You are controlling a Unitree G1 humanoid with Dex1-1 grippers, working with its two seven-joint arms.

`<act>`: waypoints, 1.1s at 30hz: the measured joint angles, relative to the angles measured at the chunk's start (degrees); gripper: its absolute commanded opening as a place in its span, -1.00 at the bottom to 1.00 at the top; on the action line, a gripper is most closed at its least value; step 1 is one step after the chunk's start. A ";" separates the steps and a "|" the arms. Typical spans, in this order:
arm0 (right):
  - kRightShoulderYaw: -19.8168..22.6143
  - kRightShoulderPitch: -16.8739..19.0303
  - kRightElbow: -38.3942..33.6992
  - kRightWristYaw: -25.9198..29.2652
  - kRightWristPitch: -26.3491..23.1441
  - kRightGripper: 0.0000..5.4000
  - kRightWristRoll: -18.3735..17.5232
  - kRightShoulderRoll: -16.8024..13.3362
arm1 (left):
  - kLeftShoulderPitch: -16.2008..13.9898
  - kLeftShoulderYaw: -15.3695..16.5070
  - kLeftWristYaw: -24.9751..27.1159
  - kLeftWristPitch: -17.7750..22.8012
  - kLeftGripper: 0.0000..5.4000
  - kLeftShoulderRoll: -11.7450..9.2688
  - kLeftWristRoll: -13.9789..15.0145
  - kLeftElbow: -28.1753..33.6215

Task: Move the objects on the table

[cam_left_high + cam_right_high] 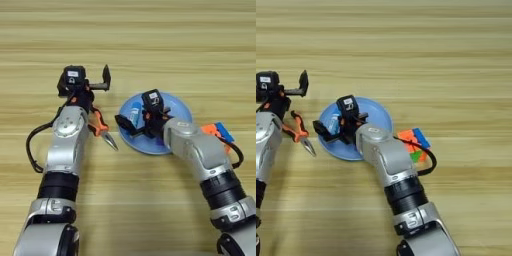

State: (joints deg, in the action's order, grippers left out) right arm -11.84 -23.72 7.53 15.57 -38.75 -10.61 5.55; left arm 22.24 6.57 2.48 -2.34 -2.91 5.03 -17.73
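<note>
A short blue tube (135,116) with a white band sits between the black fingers of my right gripper (136,123), which is open around it low over the left part of a blue plate (177,106). The multicoloured puzzle cube (415,142) lies on the table (150,45) just right of the plate, partly behind my right forearm. My left gripper (95,83) hovers left of the plate and stands open, holding nothing, with one finger (106,76) pointing to the far side.
Orange-handled pliers (103,132) lie between my left forearm and the plate's left rim, jaws toward me. A black cable loops off each forearm. Bare wood stretches across the far half of the table.
</note>
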 measured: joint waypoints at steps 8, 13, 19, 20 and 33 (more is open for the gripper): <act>2.40 0.00 1.87 -0.20 -1.11 1.00 -0.91 0.05 | -0.02 -0.08 -0.08 0.01 0.99 0.06 -0.02 0.69; 3.68 -0.01 2.37 -0.30 -1.18 1.00 -1.28 0.06 | -0.04 -0.09 -0.11 0.01 0.99 0.06 -0.02 0.79; 4.44 -0.21 3.02 -0.31 -1.07 1.00 -1.42 0.10 | -0.06 -0.09 -0.11 0.01 0.99 0.06 -0.01 0.81; 4.52 -0.44 3.46 -0.30 -0.94 1.00 -1.44 0.16 | -0.06 -0.09 -0.11 0.01 0.99 0.06 -0.01 0.82; 3.91 -1.87 7.62 -0.17 1.36 1.00 -0.73 0.80 | -0.27 -0.13 -0.10 0.03 0.99 0.06 -0.01 1.26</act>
State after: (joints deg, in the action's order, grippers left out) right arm -7.93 -25.58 15.15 15.40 -37.39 -11.34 6.35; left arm 21.97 6.45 2.38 -2.31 -2.85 5.02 -16.47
